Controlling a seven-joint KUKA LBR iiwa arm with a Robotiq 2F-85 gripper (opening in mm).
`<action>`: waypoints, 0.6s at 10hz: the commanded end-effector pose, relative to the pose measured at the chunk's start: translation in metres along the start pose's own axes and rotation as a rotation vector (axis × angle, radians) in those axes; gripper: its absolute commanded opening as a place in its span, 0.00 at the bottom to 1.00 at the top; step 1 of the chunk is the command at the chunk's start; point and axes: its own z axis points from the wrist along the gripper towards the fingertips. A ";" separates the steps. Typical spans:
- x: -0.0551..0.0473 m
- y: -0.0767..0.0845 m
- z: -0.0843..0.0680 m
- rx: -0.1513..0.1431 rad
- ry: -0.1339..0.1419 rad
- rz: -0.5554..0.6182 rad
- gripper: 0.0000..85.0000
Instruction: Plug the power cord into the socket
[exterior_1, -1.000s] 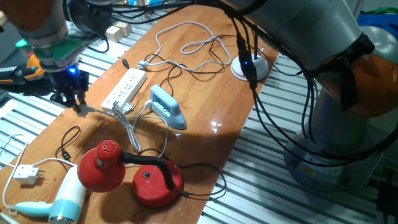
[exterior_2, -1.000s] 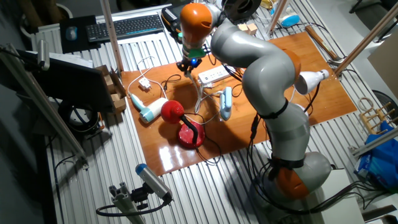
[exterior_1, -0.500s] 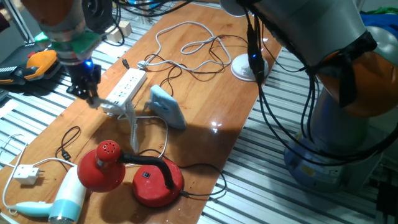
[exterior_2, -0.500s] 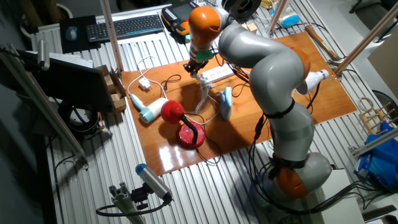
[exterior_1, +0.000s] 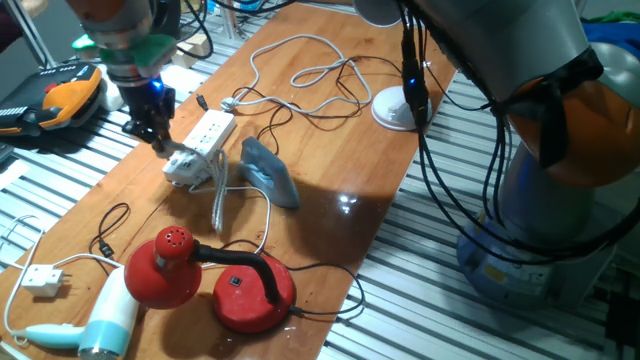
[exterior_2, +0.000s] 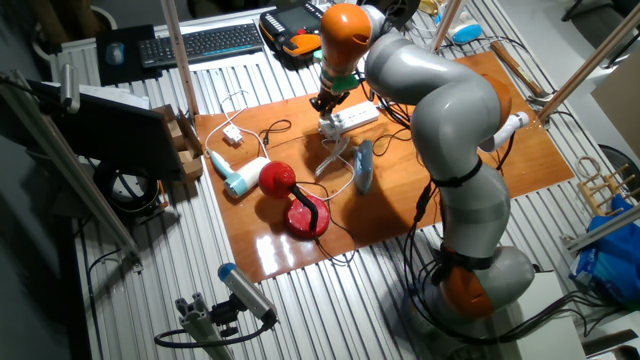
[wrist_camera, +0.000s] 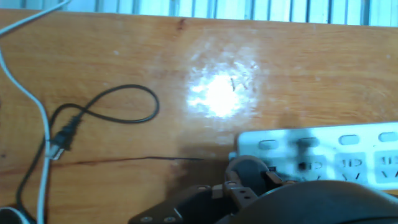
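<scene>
The white plug (exterior_1: 183, 166) of the power cord (exterior_1: 218, 195) is pinched by the end effector (exterior_1: 160, 140) at the near end of the socket (exterior_1: 207, 134) on the bench (exterior_1: 330, 170).

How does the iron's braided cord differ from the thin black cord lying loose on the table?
The power cord is whitish-grey and braided, the black cord thin and smooth. The power cord runs from the iron up to the tool at the end of the socket, lifted off the wood; the black cord lies flat in a loose loop, its plug free and untouched. Both rest on the same wooden table.
</scene>
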 end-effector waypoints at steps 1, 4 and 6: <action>-0.001 -0.005 0.002 0.000 -0.002 -0.008 0.00; -0.005 -0.023 0.005 -0.004 -0.006 -0.026 0.00; -0.003 -0.028 0.009 -0.003 -0.006 -0.028 0.00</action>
